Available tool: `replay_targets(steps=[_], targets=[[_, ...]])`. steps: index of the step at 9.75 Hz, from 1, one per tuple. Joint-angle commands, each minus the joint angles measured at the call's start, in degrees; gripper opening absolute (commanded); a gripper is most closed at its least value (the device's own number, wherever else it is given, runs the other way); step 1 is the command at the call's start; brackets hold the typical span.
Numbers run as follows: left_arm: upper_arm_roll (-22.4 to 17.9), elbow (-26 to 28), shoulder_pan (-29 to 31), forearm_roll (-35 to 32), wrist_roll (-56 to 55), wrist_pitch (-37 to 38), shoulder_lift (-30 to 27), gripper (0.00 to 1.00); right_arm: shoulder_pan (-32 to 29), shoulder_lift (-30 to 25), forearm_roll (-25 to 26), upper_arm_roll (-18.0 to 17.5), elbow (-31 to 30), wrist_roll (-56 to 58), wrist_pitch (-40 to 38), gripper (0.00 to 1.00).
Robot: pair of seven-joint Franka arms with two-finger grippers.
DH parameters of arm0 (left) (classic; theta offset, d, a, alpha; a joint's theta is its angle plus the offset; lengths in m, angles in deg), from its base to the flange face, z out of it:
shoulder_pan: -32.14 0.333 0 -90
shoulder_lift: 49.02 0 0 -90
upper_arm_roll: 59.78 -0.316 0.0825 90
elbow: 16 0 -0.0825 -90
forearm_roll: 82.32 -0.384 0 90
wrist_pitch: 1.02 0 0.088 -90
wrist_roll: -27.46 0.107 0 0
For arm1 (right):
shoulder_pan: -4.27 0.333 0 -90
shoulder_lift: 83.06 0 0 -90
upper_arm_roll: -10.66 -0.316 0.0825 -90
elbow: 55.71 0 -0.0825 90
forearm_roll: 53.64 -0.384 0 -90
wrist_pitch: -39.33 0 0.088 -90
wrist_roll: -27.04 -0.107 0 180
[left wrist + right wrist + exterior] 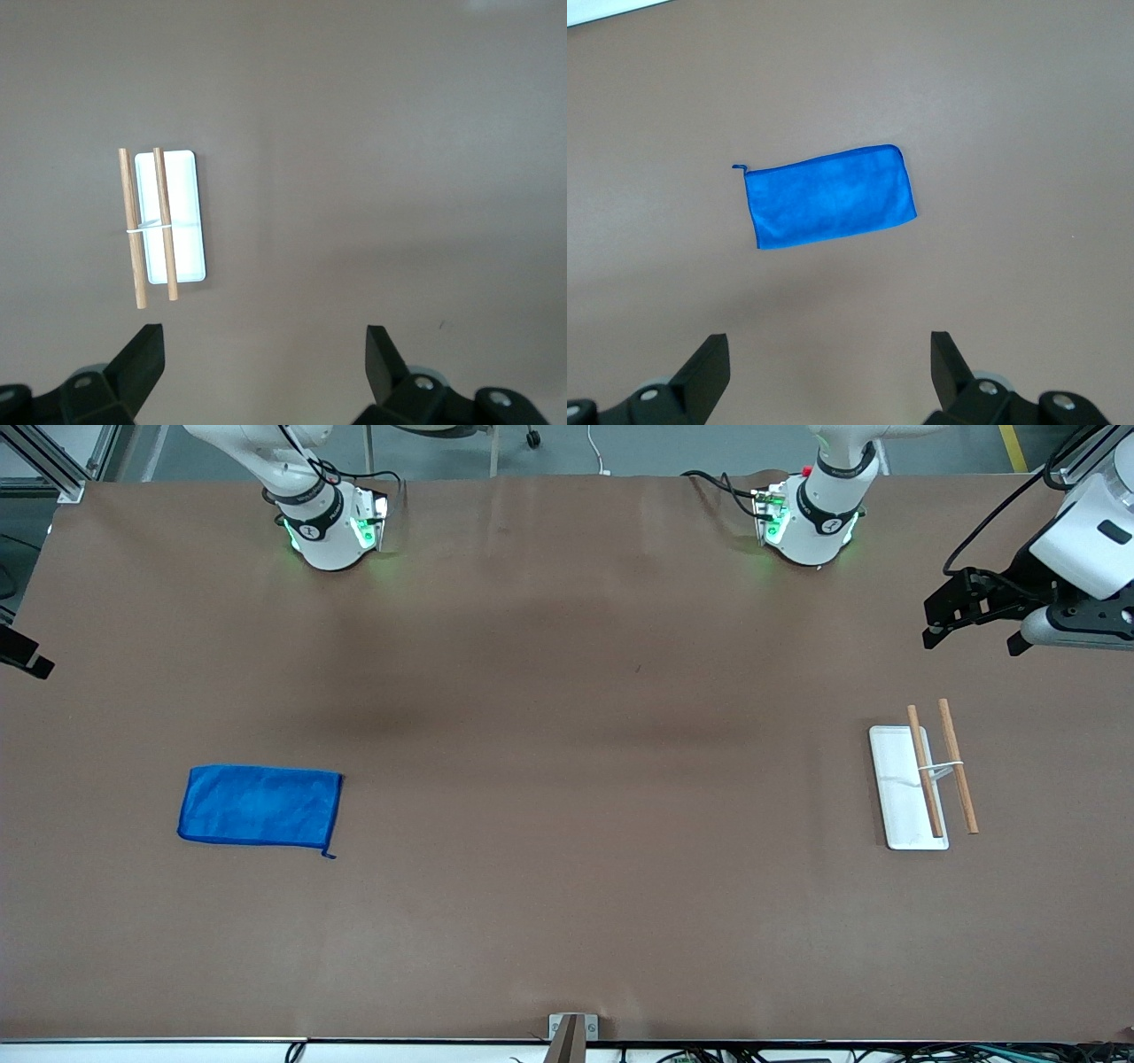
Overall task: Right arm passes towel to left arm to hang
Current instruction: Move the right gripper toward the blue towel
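The bright blue towel [260, 806] lies flat on the brown table toward the right arm's end, its small loop at the corner nearest the front camera. It also shows in the right wrist view [830, 197]. My right gripper [830, 354] is open and empty, high over the table; only a black part of it [22, 654] shows at the front view's edge. The white-based rack [899, 797] with two wooden rods stands toward the left arm's end. My left gripper [970, 638] hangs open and empty [264, 354] over the table beside the rack [182, 217].
Both arm bases [328, 522] [811, 514] stand along the table's edge farthest from the front camera. A small bracket [571, 1032] sits at the table's edge nearest the front camera. Bare brown table lies between the towel and the rack.
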Motion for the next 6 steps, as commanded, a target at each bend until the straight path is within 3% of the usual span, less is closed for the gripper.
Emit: replay_targets(steps=[1,6], targets=[[0.3,1.3,0.1,-0.2,-0.3,-0.8,0.2,1.00,-0.2,-0.2,-0.3,0.0,0.1,0.3,-0.5,1.00],[-0.4,0.4,0.3,-0.3,0.0,-1.4,-0.3,1.00,-0.3,-0.2,-2.0,0.1,0.1,0.3,-1.9,1.00]])
